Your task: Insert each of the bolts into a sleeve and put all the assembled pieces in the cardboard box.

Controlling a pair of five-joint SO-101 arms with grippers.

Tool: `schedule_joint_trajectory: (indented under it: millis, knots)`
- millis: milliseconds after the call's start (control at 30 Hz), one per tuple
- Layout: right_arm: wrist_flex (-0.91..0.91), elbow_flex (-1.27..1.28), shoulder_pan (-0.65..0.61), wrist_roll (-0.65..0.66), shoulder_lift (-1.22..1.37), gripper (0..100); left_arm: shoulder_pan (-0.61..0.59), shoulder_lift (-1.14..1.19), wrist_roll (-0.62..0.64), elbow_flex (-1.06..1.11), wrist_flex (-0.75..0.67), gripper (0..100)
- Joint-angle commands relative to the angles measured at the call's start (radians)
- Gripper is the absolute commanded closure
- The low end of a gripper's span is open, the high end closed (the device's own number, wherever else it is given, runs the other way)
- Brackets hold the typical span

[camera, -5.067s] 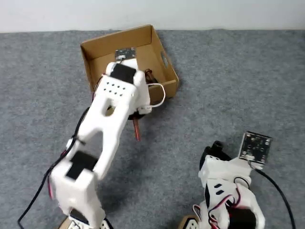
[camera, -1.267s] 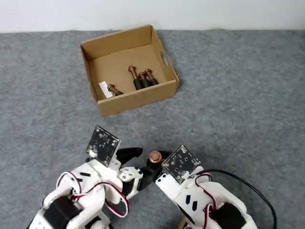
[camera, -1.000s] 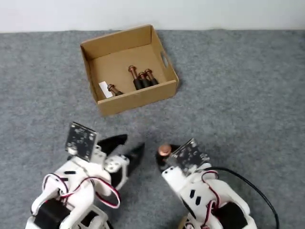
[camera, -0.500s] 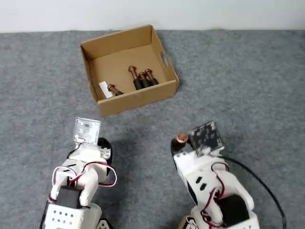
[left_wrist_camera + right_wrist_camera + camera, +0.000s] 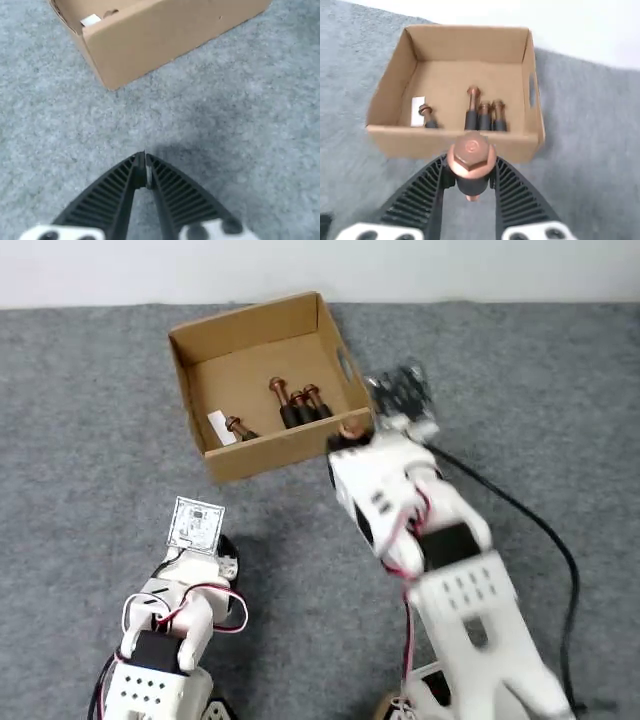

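Note:
The cardboard box [image 5: 262,454] stands at the back of the grey carpet. Several assembled pieces [image 5: 298,406] lie in it, each a copper bolt in a black sleeve; the right wrist view shows them too [image 5: 484,116]. My right gripper [image 5: 470,169] is shut on another assembled piece [image 5: 471,161], copper head up, just short of the box's near wall [image 5: 450,142]. In the high view this gripper [image 5: 348,436] hangs at the box's near right corner. My left gripper [image 5: 145,167] is shut and empty, low over the carpet, well short of the box [image 5: 165,30].
A white label [image 5: 418,111] lies on the box floor beside one piece. The box has a handle slot [image 5: 532,90] in its right wall. The left arm [image 5: 170,630] is folded back at the front left. Grey carpet [image 5: 520,390] lies open to the right.
The right arm swung from the front of the table up to the box's near right corner, carrying the assembled piece. The left arm pulled back and its gripper went from open to shut.

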Motion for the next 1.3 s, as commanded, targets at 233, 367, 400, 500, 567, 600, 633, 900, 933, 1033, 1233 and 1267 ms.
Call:
schedule_joint_trajectory:
  millis: [233,367,400,500,567,600,633,900,933,1033,1233,1267]
  knots:
    - [-0.226,-0.488,-0.013,0.143,0.581,99.1,-0.031,-0.005,-0.005,-0.007,0.006,99]
    - [-0.223,-0.678,-0.045,0.143,0.768,99.1,-0.031,-0.005,-0.005,-0.007,0.006,99]
    - [-0.223,-0.720,-0.053,0.143,0.816,99.1,-0.031,-0.005,-0.005,-0.007,0.006,99]
    - [-0.222,-0.832,-0.067,0.143,0.951,99.1,-0.031,-0.005,-0.005,-0.007,0.006,99]
    - [-0.222,-0.887,-0.082,0.143,1.029,99.1,-0.031,-0.005,-0.005,-0.007,0.006,99]
    - [-0.222,-0.907,-0.091,0.143,1.063,99.1,-0.031,-0.005,-0.005,-0.007,0.006,99]
    - [-0.222,-0.922,-0.097,0.143,1.095,99.1,-0.031,-0.005,-0.005,-0.007,0.006,99]
    - [-0.170,-0.945,-0.179,0.143,1.245,99.1,-0.031,-0.005,-0.005,-0.007,0.006,99]
    - [-0.148,-0.945,-0.186,0.143,1.254,99.1,-0.031,-0.005,-0.005,-0.007,0.006,99]
    - [-0.096,-0.945,-0.196,0.143,1.280,98.3,-0.031,-0.005,-0.005,-0.007,0.006,99]
    - [-0.038,-0.945,-0.194,0.143,1.288,85.8,-0.031,-0.005,-0.005,-0.007,0.006,99]
    - [-0.024,-0.948,-0.196,0.143,1.287,86.3,-0.031,-0.005,-0.005,-0.007,0.006,99]
